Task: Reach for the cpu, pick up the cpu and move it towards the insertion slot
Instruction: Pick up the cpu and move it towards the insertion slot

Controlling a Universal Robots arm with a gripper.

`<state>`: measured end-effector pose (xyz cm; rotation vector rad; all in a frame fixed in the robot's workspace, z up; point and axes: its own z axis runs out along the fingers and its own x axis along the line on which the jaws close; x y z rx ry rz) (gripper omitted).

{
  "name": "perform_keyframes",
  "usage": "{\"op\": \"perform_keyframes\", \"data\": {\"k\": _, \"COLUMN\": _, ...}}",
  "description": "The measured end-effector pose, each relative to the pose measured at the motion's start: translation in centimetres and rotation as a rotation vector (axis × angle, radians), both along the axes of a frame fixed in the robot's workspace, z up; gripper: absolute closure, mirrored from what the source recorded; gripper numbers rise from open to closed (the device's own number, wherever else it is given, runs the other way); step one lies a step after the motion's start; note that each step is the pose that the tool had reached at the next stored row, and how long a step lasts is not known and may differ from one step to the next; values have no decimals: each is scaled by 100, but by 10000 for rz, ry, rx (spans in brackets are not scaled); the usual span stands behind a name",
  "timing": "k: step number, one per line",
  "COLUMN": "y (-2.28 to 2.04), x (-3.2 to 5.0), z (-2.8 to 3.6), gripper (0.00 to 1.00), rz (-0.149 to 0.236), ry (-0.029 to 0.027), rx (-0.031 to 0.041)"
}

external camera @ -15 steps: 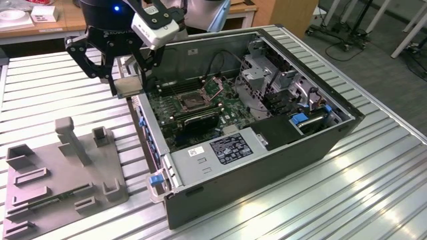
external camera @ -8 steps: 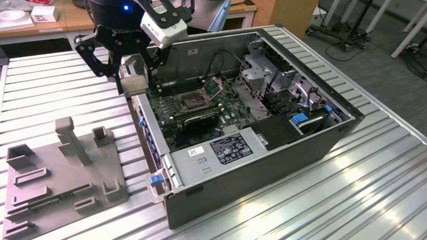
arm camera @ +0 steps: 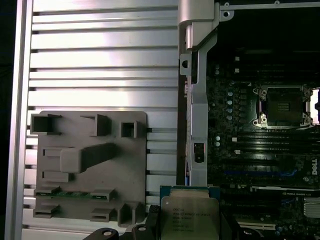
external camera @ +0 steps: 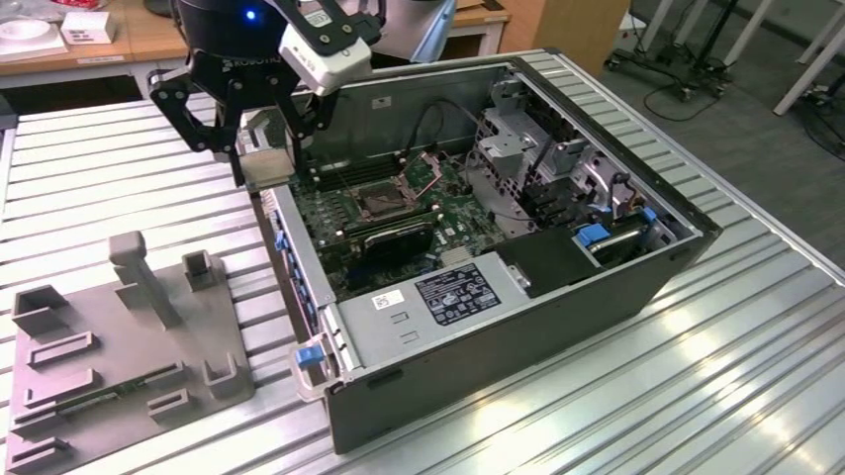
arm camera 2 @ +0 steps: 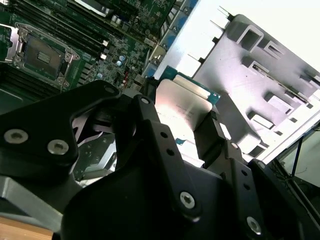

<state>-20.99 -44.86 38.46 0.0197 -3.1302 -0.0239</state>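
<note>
gripper (external camera: 268, 158): black two-finger unit, fingers pinched on the cpu edges; in the exterior view it hangs above the case's side wall, at the exterior view's left of the motherboard
cpu (arm camera: 189, 214): off the holder, clamped between the fingers (arm camera 2: 210, 137), silvery lid plain in both wrist views, green edge visible past the lid
insertion slot (external camera: 375, 203): square dark socket with metal frame, mid motherboard, open, nothing in it; apart from the cpu
motherboard (external camera: 396, 247): green, lies flat inside the open computer case (external camera: 555, 297)
grey plastic holder (external camera: 119, 346): on the slatted metal bench (external camera: 660, 396), beside the case toward the exterior view's left edge; a narrow green circuit strip (arm camera: 72, 194) sits in one recess
</note>
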Motion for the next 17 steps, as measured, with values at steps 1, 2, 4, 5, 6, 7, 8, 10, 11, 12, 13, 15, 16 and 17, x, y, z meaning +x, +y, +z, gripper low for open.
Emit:
{"op": "perform_keyframes", "data": {"k": 1, "y": 0, "x": 0, "z": 0, "gripper": 45, "rz": 0, "ry": 1, "rx": 0}}
{"op": "perform_keyframes", "data": {"k": 2, "y": 0, "x": 6, "z": 0, "gripper": 45, "rz": 1, "ry": 0, "rx": 0}}
{"op": "perform_keyframes", "data": {"k": 4, "y": 0, "x": 24, "z": 0, "gripper": 45, "rz": 1, "ry": 1, "rx": 0}}
{"op": "perform_keyframes", "data": {"k": 5, "y": 0, "x": 32, "z": 0, "gripper": 45, "rz": 1, "ry": 0, "rx": 1}}
{"op": "perform_keyframes", "data": {"k": 6, "y": 0, "x": 41, "z": 0, "gripper": 45, "rz": 0, "ry": 1, "rx": 0}}
{"op": "perform_keyframes", "data": {"k": 7, "y": 0, "x": 53, "z": 0, "gripper": 45, "rz": 0, "ry": 0, "rx": 0}}
{"op": "perform_keyframes", "data": {"k": 8, "y": 0, "x": 69, "z": 0, "gripper": 45, "rz": 0, "ry": 1, "rx": -1}}
{"op": "perform_keyframes", "data": {"k": 10, "y": 0, "x": 104, "z": 0, "gripper": 45, "rz": 0, "ry": 1, "rx": -1}}
{"op": "perform_keyframes", "data": {"k": 11, "y": 0, "x": 122, "z": -1, "gripper": 45, "rz": 1, "ry": -1, "rx": -1}}
{"op": "perform_keyframes", "data": {"k": 12, "y": 0, "x": 142, "z": -1, "gripper": 45, "rz": 0, "ry": 0, "rx": 0}}
{"op": "perform_keyframes", "data": {"k": 13, "y": 0, "x": 161, "z": -1, "gripper": 45, "rz": 1, "ry": 0, "rx": 0}}
{"op": "perform_keyframes", "data": {"k": 15, "y": 0, "x": 196, "z": -1, "gripper": 45, "rz": 0, "ry": 0, "rx": 0}}
{"op": "perform_keyframes", "data": {"k": 16, "y": 0, "x": 213, "z": -1, "gripper": 45, "rz": -1, "ry": 1, "rx": 0}}
{"op": "perform_keyframes", "data": {"k": 17, "y": 0, "x": 229, "z": -1, "gripper": 45, "rz": -1, "ry": 0, "rx": -1}}
